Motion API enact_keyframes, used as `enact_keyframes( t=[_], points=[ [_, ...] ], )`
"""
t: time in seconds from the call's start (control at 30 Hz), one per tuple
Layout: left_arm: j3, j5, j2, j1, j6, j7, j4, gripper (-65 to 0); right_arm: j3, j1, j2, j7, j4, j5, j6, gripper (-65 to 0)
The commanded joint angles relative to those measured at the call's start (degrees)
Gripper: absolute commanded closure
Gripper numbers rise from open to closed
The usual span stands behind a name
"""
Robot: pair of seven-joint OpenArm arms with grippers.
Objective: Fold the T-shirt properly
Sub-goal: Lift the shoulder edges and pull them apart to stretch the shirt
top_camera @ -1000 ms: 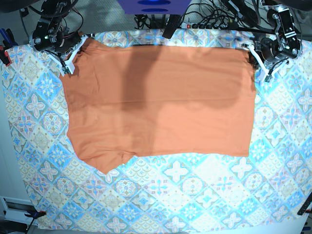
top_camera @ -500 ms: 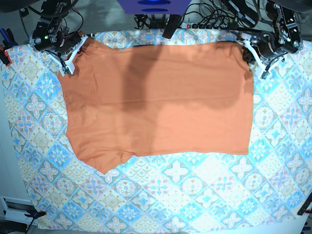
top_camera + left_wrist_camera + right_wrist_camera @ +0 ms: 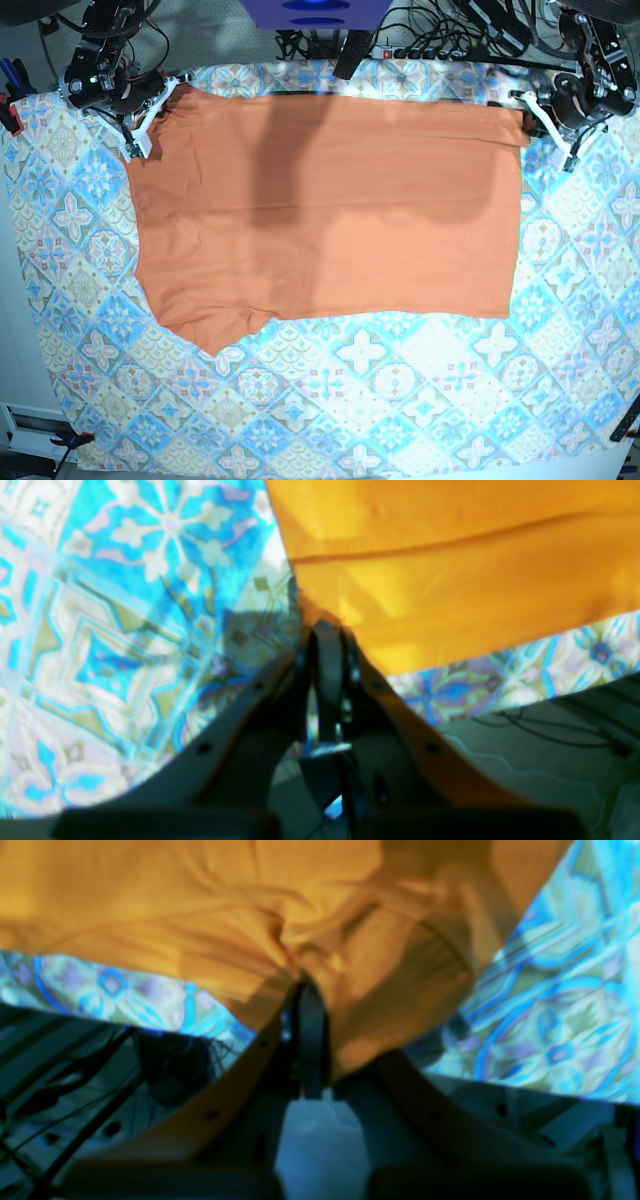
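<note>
Both wrist views show me each closed gripper pinching a T-shirt (image 3: 330,205) corner: left gripper (image 3: 325,630), right gripper (image 3: 305,985); only the base view shows the tablecloth (image 3: 400,400) all around the T-shirt.

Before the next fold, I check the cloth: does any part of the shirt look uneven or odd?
Yes. The T-shirt lies mostly flat, but a flap at its near edge, on the base view's left, juts out, so that edge is not straight.

We are seeing both wrist views blurring the T-shirt (image 3: 210,935) heavily, and the orange cloth is hiding the right gripper (image 3: 306,990) tips. In the base view, the surface (image 3: 400,400) is running off the bottom and left edges.
</note>
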Motion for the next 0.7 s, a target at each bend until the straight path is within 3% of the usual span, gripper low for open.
enact_keyframes(
  t=[0.0,0.27,0.67],
  points=[
    [-0.5,-0.2,-0.9,-1.0,-0.1,0.4,-0.8,0.0,-0.5,0.0,0.6,0.6,1.6,-1.2,0.1,-0.1],
    [-0.5,-0.1,-1.0,-5.2,-0.1,2.3,-6.0,0.0,-4.4,1.1,0.3,3.1,2.1,-12.8,0.1,-0.1],
    [-0.5,3.9,-1.0,-8.9,-0.1,4.5,-6.0,0.0,-5.9,1.6,-0.5,6.7,3.7,-16.9,0.1,-0.1]
  ],
)
